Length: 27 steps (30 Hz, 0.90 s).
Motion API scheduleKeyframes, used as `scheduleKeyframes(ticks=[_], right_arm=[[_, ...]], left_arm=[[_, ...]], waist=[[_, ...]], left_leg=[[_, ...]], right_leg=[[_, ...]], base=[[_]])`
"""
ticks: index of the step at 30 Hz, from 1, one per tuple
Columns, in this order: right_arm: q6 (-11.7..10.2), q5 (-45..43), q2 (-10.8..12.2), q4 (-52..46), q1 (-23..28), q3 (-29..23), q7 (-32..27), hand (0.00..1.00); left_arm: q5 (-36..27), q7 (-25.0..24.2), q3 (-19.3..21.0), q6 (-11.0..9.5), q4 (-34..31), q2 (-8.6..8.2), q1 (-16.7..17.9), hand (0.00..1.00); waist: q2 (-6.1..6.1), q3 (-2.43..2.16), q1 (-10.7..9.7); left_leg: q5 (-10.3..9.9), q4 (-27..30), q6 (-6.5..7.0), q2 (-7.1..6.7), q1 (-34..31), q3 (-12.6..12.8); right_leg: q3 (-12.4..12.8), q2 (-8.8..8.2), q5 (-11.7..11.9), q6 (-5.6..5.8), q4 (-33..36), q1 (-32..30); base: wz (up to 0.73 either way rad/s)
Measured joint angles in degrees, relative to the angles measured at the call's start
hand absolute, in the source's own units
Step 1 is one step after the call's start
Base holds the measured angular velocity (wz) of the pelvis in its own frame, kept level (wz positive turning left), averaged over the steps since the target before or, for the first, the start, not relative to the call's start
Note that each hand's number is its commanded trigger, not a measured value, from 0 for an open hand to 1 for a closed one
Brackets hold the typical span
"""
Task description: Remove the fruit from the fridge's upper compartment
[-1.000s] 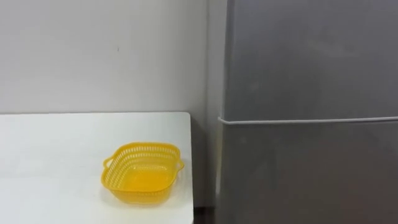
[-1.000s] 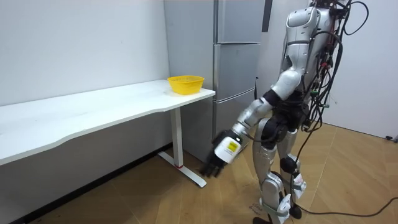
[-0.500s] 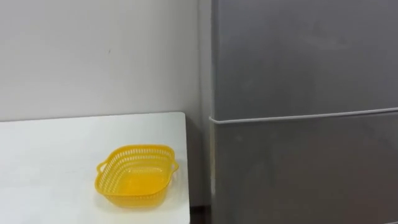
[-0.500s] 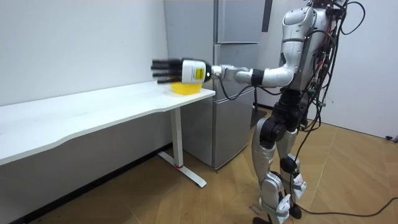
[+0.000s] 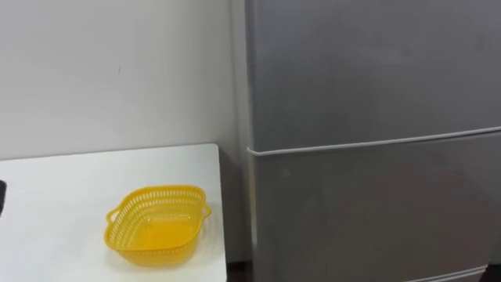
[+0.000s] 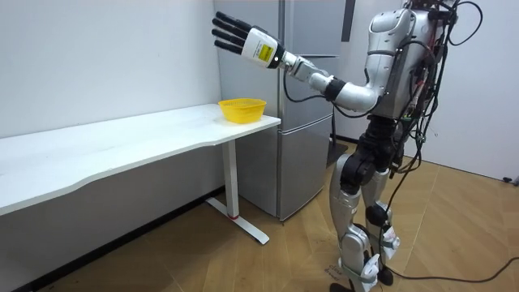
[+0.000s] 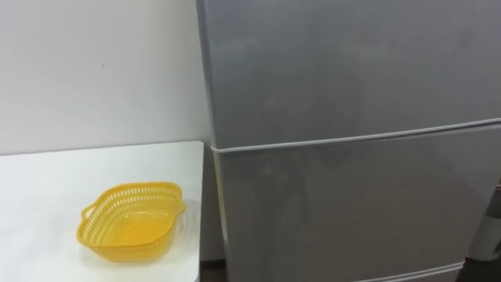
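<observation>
1. Robot: you have it standing on the wooden floor [image 6: 203, 264], facing the fridge [image 6: 304, 122], with the bench end to its left.
2. Left hand [image 6: 237, 36]: held high on an outstretched arm. In the room view it sits above the basket's level and toward the room view's left. Its fingers are straight and spread, and it holds nothing.
3. Bench [image 5: 47, 176]: white top, with its right end just beside the fridge.
4. Basket [image 5: 156, 225]: yellow openwork plastic, resting on the bench near that right end.
5. Fridge, grey, three doors: the upper door [image 5: 368, 70] is closed flush, and the lower doors are closed beneath it, with pale seams between them. Whatever you are to retrieve lies behind the upper door, hidden from you.
6. Wall [image 5: 109, 70]: plain and pale, behind the bench.
</observation>
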Motion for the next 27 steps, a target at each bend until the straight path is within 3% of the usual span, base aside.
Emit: scheduleKeyframes(ticks=[10,15,18,27], right_arm=[[0.3,0.9,0.0,0.7,-1.4,0.8,0.0,0.0],[1.0,1.1,-0.1,1.1,-2.8,2.1,-0.1,0.0],[1.6,1.0,-0.1,2.1,-3.5,2.7,-0.4,0.0],[2.5,0.9,-0.2,2.5,-3.8,3.3,0.0,0.0]], left_arm=[[-0.4,-8.4,-7.7,0.9,-0.7,-0.01,-5.6,0.0],[-0.3,-13.7,-11.3,3.6,-0.8,0.0,-9.3,0.0],[-0.4,-17.3,-13.5,5.4,-2.0,-0.02,-9.4,0.0],[-0.5,-24.8,-15.8,7.0,-3.4,-0.11,-9.4,0.0]], waist=[[-0.6,0.44,-1.9],[-0.56,0.45,-2.6],[-0.57,0.44,-3.1],[-0.09,0.05,-4.0]], left_leg=[[0.1,0.0,-0.03,0.03,-0.3,0.5],[0.1,-0.1,-0.04,0.09,-1.1,0.7],[0.1,-0.1,-0.04,0.08,-1.3,0.7],[0.1,-0.1,-0.05,0.13,-1.6,0.5]], right_leg=[[0.8,0.07,0.0,-0.01,0.2,-0.7],[1.5,0.23,0.1,-0.06,0.8,-1.8],[1.6,0.25,0.1,-0.05,0.8,-2.1],[1.6,0.33,0.1,-0.06,0.7,-2.7]], base=[[-0.02],[-0.11],[-0.01],[-0.01]])
